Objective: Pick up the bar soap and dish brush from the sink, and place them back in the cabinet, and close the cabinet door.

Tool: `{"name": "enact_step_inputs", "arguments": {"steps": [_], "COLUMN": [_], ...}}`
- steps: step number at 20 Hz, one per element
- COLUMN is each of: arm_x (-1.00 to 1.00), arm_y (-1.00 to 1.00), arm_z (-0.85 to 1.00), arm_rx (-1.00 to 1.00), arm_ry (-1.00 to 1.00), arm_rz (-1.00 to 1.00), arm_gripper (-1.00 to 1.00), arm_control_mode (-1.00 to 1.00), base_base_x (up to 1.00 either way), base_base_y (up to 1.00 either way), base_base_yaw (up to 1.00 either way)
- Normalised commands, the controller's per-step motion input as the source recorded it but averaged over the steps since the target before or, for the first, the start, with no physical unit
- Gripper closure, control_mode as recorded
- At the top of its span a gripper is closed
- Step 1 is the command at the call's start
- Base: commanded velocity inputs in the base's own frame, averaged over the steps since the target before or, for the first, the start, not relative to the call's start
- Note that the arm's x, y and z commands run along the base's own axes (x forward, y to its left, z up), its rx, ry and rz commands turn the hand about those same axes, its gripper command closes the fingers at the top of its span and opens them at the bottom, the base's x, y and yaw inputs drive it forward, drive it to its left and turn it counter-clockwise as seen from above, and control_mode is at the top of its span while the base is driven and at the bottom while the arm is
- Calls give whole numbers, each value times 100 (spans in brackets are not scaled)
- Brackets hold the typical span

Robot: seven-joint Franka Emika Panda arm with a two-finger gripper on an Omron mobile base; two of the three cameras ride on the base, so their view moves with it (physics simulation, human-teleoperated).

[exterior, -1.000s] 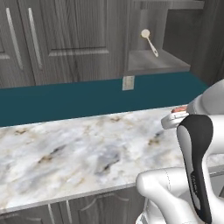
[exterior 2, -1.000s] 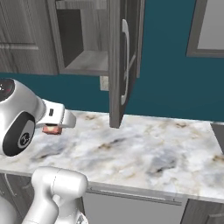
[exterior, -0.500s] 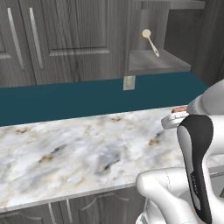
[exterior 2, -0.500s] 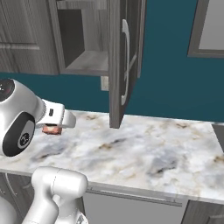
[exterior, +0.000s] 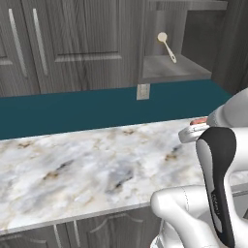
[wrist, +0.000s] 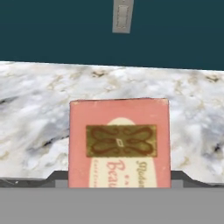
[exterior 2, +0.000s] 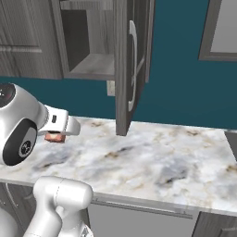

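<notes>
The bar soap (wrist: 119, 142), a pink-red block with a tan label, sits between my fingertips (wrist: 56, 177) in the hand view, and my gripper (wrist: 118, 178) is shut on it. It hangs just above the marble counter, facing the teal wall. Its red edge (exterior: 198, 121) peeks out from the hand in the left base view, and the soap (exterior 2: 54, 137) shows under the hand in the right base view. The dish brush (exterior: 167, 46) leans on the grey shelf of the open cabinet (exterior: 177, 68). The cabinet door (exterior 2: 124, 69) stands swung out toward me, edge-on. The sink is out of view.
A marble counter (exterior: 87, 164) runs below the teal backsplash. A wall outlet (exterior: 143, 91) sits under the open cabinet, straight ahead in the hand view (wrist: 122, 16). Closed wall cabinets (exterior: 58, 43) stand to the left. The open door's lower edge hangs over the counter.
</notes>
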Motion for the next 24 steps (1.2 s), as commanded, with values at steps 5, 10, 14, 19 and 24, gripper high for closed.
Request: {"name": "enact_step_inputs", "arguments": {"steps": [5, 10, 14, 19, 24], "arm_x": [6, 2, 1, 13, 7], "arm_y": [0, 0, 0, 0, 0], "arm_z": [8, 19, 33, 45, 40], "arm_rx": [0, 0, 0, 0, 0], "arm_ry": [-5, -15, -16, -4, -2], "arm_rz": [0, 0, 0, 0, 0], "arm_gripper": [100, 100, 100, 100, 100], "arm_control_mode": [-100, -100, -100, -100, -100], "base_base_x": [0, 0, 0, 0, 0], "base_base_y": [0, 0, 0, 0, 0], "base_base_yaw": [0, 0, 0, 0, 0]}}
